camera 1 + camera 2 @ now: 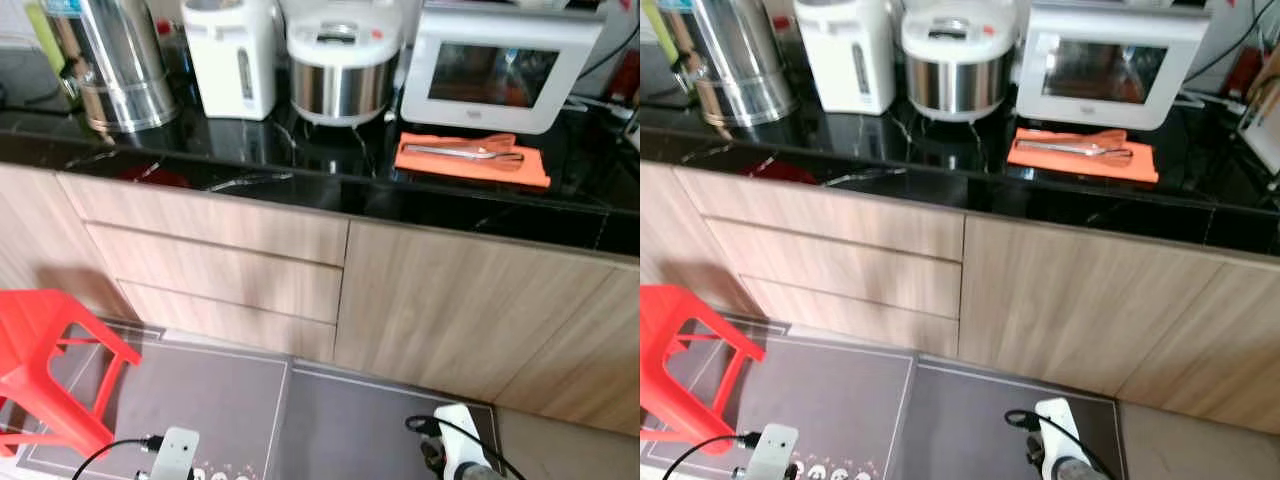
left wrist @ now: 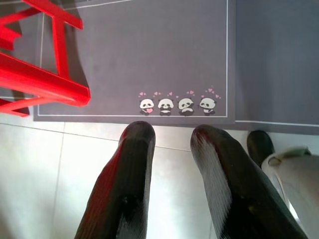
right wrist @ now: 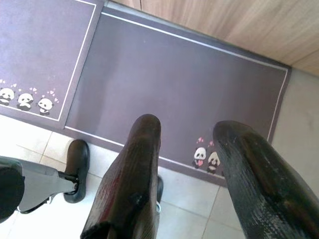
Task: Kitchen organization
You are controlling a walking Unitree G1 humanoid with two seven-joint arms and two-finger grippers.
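Tongs untouched, both arms hanging down

Progress on the kitchen tidy-up looks like basically zero to me. The metal tongs (image 1: 468, 151) lie flat on an orange cloth (image 1: 472, 160) on the black countertop (image 1: 300, 160), right in front of the white microwave (image 1: 497, 70), and nothing is anywhere near them. My guess is those are the thing to put away, maybe in one of the drawers (image 1: 215, 228) below, which are all closed, so pretty much the whole job is left.

Both arms hang low at the robot's sides, pointing at the floor. The left gripper (image 2: 172, 149) has its two black fingers parted with a clear gap and nothing between them; beyond its tips is the grey panda mat (image 2: 149, 50), with the red stool (image 2: 45, 84) off to that arm's outer side. The right gripper (image 3: 192, 144) is the same deal: fingers spread, empty, aimed down at the mat edge and pale tiles (the robot's own black foot (image 3: 76, 169) shows beside it).

The tongs are well above and ahead of both grippers, a bit closer to the right one's side. The rice cooker (image 1: 345, 60), white water boiler (image 1: 232, 55) and steel urn (image 1: 115, 65) stand further along toward the left arm's side.
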